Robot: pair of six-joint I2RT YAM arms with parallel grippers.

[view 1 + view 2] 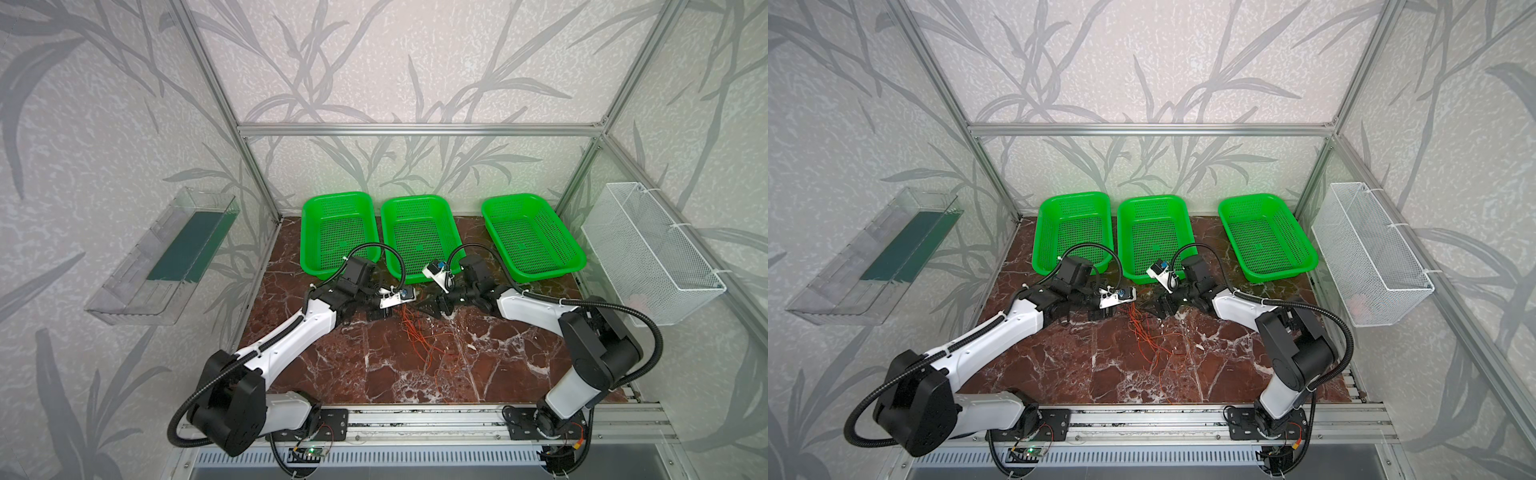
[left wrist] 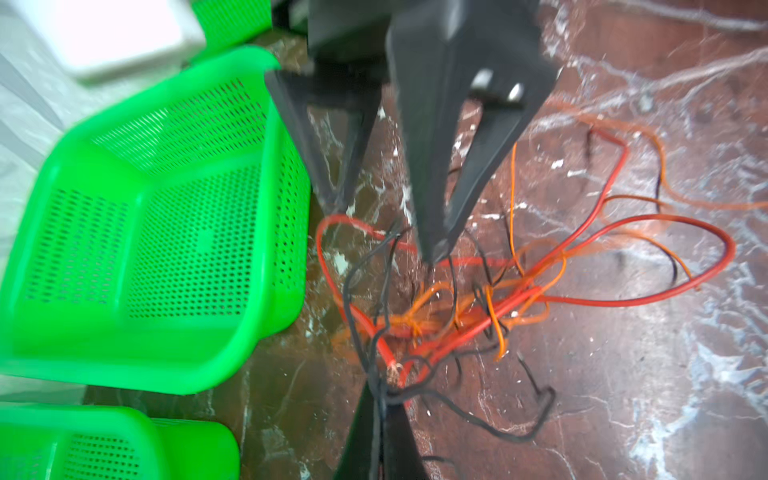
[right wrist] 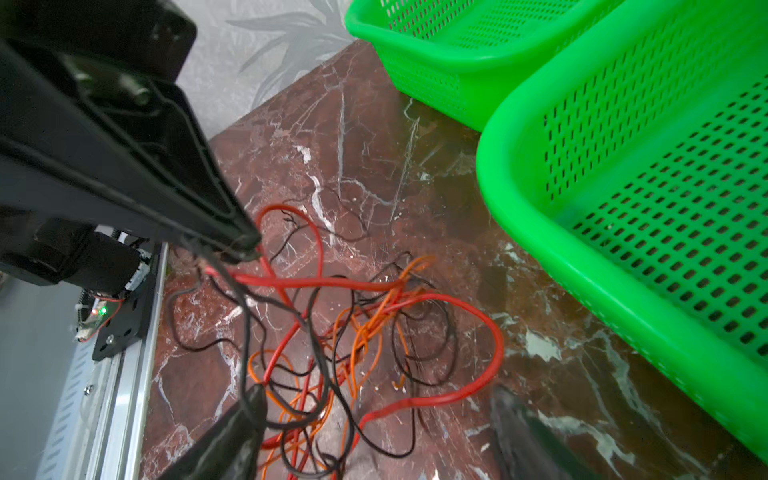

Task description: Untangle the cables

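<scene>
L gripper (image 2: 380, 399) sits closest to the lens in the left wrist view, jaws pinched tight on the cables (image 2: 457, 307). Blk strands and a bare-tipped red end run straight into the tips. Right wrist cam shows the same grip, w/ blk and red strands leading into the closed tips (image 3: 249, 249).

Cables are a loose tangle of thin orange, red and blk wire. They lie mid-surface btwn the two arms, nearer the front edge than the back. From the L tips the strands fan out toward the front edge over the red-brown marble surface (image 1: 353, 370).

R gripper (image 3: 376, 390) faces the L one across the tangle, jaws wide, straddling the loops. Blk and orange strands cross one fingertip (image 3: 249, 415).

Just behind the tangle is the middle green basket (image 1: 415, 199), on the back edge. A second green basket (image 1: 336, 195) is beside it toward the back-left corner. A third green basket (image 1: 519, 197) sits apart toward the back-right corner.

Off the surface, a clear tray (image 1: 137, 286) hangs on the left wall and a white mesh basket (image 1: 640, 249) on the right wall.
</scene>
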